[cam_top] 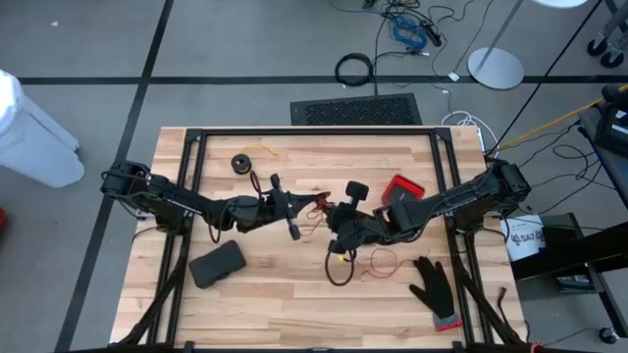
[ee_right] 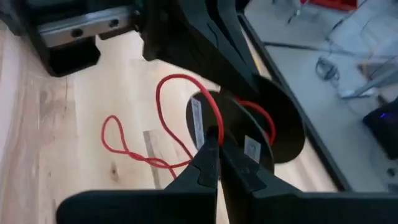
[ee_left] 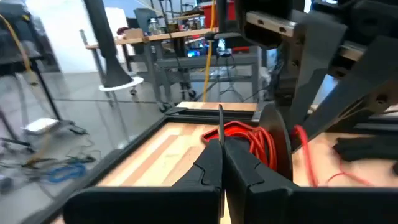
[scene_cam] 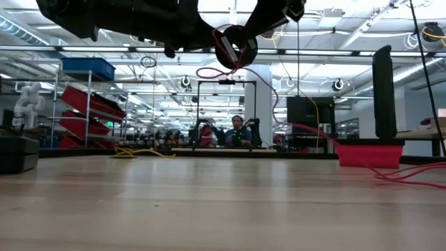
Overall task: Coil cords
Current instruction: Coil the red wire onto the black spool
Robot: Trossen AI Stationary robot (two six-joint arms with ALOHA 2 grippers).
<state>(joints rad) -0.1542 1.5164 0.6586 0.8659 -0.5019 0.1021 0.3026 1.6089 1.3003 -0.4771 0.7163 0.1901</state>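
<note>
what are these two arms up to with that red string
Both arms meet over the table's middle, winding the red cord onto a black spool. The left gripper is shut on the spool's rim, the right gripper shut at the cord. Loose cord trails on the table. A second spool and a glove lie aside.

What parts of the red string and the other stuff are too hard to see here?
- High view: the red cord between both arms is too small to trace.
- Left wrist view: the left gripper covers the spool's near side.
- High view: the second spool shows its yellow cord only faintly.
</note>
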